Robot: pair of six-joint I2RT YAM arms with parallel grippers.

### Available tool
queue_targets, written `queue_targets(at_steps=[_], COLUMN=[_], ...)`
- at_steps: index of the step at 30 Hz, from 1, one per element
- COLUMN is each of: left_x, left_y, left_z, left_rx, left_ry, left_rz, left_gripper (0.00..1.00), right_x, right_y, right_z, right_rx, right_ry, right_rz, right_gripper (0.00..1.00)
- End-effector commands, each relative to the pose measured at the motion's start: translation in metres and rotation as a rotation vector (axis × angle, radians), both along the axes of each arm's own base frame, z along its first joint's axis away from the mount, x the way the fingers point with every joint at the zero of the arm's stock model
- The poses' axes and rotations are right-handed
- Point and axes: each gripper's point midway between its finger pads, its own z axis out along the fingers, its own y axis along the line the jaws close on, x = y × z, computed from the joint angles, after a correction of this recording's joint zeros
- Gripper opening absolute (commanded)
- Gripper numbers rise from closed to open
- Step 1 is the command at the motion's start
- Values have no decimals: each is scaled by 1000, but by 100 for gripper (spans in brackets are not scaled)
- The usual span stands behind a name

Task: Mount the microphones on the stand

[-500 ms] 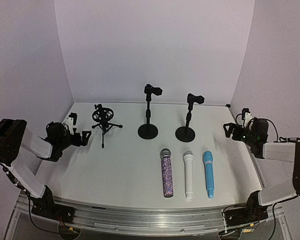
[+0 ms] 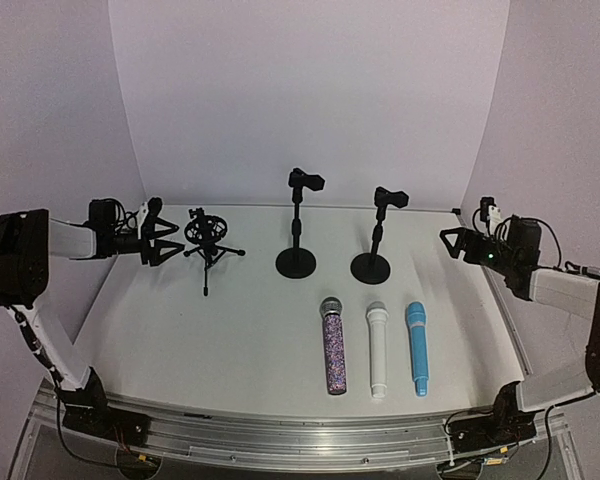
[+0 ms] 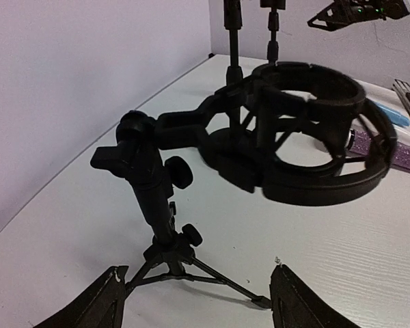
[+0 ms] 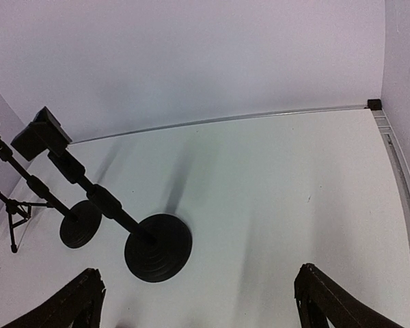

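Microphones [image 2: 377, 352]: we see three lying side by side on the tabletop [image 2: 230, 330], front right of centre, heads towards the back. From left to right they are the purple mic [image 2: 333, 350], the white mic [image 2: 377, 365] and the blue mic [image 2: 417, 350]. None is on a stand.
Stands: the tripod stand [image 2: 208, 240] with its ring mount is at back left. The centre stand [image 2: 297, 225] and the right stand [image 2: 375, 240], both on round bases with clips on top, are behind the mics.
Left tool [image 2: 165, 240]: released, fingers spread, nothing held. It is just left of the tripod stand, and we see no contact.
Right tool [image 2: 452, 245]: released, fingers wide, nothing held. It is raised near the tabletop's right edge, well apart from the mics.
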Motion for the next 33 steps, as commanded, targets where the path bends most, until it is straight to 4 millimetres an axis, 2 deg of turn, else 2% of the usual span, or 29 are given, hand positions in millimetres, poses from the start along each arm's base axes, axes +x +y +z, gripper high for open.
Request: queue_targets(at_steps=[1, 3, 5, 8, 10, 14, 16, 19, 23, 24, 29, 31, 33], left_x=[10, 32, 45, 50, 51, 63, 66, 67, 61, 58, 37, 22, 4], left_y=[-18, -20, -26, -38, -53, -60, -60, -64, -68, -68, -65, -67, -72], left_z=[1, -1, -4, -8, -12, -16, -19, -18, -15, -12, -3, -3, 7], left_rx=[-17, -17, -34, -37, -38, -68, -63, -61, -68, -67, -81, -93, -106], left_ry=[-66, -57, -20, 0, 12, 62, 52, 42, 52, 46, 75, 85, 41], left_rz=[-170, -133, -130, -144, -142, -114, -112, -118, -130, -130, -25, 50, 121], left_gripper=[72, 70, 67, 65, 65, 61, 56, 39, 7, 2, 0, 0, 0], right_x=[4, 2, 1, 0, -1, 0, 0, 0, 1, 1, 0, -1, -3], right_y=[7, 6, 6, 5, 5, 5, 5, 5, 5, 5, 7, 7, 8], right_z=[27, 32, 37, 40, 41, 44, 46, 48, 52, 54, 68, 76, 84], right_rx=[16, 10, 4, -6, -13, -14, -12, -12, -13, -12, -11, -9, -8], right_ry=[-56, -72, -86, -97, -104, -110, -114, -119, -127, -131, -162, -181, -200], right_rz=[47, 42, 39, 39, 37, 35, 40, 39, 40, 40, 48, 49, 50], right_gripper=[95, 95, 95, 95, 94, 94, 95, 95, 95, 94, 94, 93, 92])
